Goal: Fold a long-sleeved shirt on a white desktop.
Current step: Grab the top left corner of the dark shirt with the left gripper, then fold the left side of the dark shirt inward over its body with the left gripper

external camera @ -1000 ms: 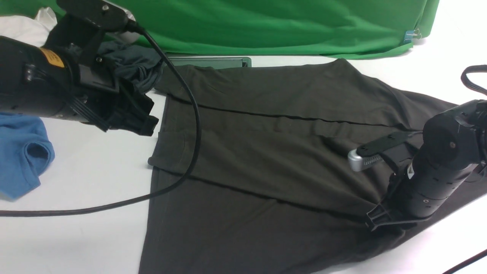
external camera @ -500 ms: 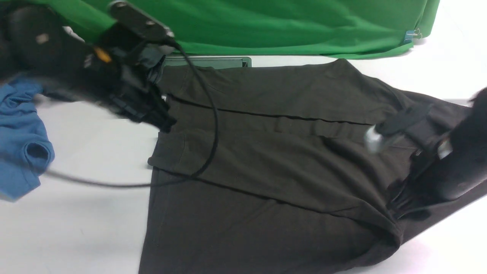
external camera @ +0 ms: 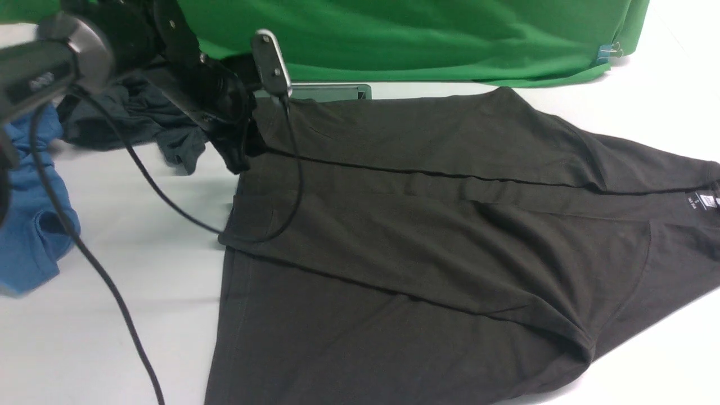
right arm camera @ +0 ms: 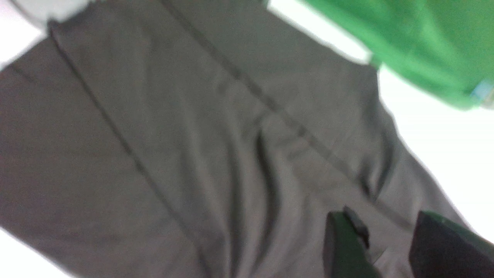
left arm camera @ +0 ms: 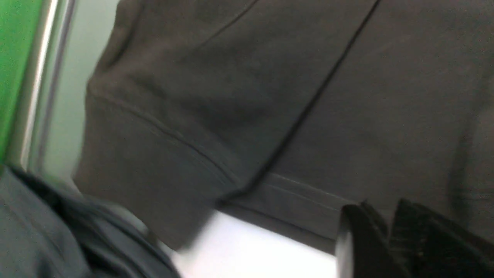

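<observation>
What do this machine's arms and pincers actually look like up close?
The left arm is matte black with a rounded joint cap; a thin black cable trails from it. A flat black bar with a silver edge sits near its wrist. The left pincer and right pincer each have two chunky black fingers. The right arm itself is out of view.

long-sleeved shirt [external camera: 405, 225] is showing plain brownish-black | neck label [external camera: 702, 201] on shirt is showing black with white print | white desktop [external camera: 140, 270] under shirt is showing white | backdrop [external camera: 422, 34] behind shirt is showing green | blue garment [external camera: 28, 242] and teal-grey garment [external camera: 112, 121] left of shirt are showing plain
</observation>
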